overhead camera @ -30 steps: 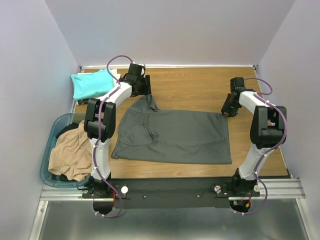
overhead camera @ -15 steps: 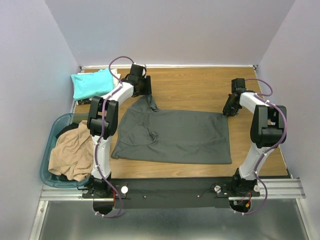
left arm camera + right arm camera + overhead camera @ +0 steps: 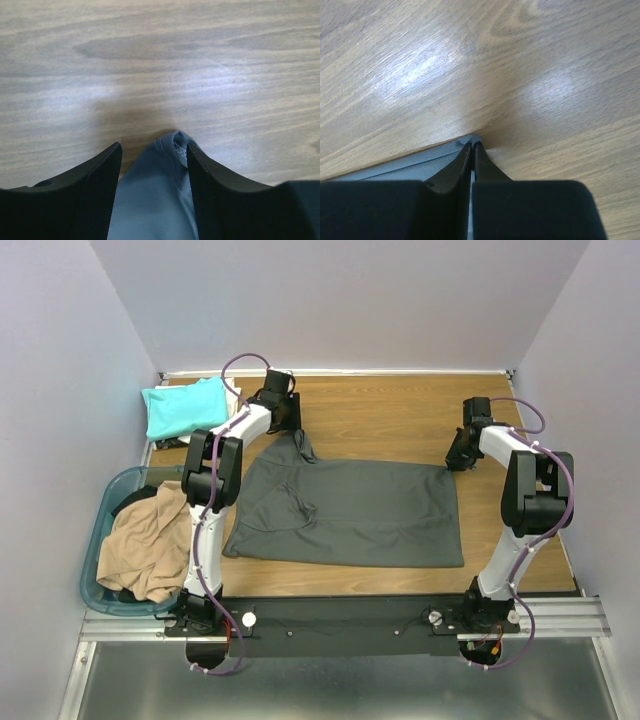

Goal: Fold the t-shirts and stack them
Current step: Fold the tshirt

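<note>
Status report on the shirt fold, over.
Right gripper shut on dark grey t-shirt corner. Left gripper straddles opposite corner, grip unclear. Nothing lying on it.

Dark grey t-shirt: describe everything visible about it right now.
The dark grey t-shirt is soft, plain cloth, spread mostly flat on the wooden table between the arms, with wrinkles toward its left side. Its far-left corner is drawn into a peak that sits between the parted fingers of the left gripper. Its far-right corner is pinched in the shut right gripper, low against the wood.
</note>
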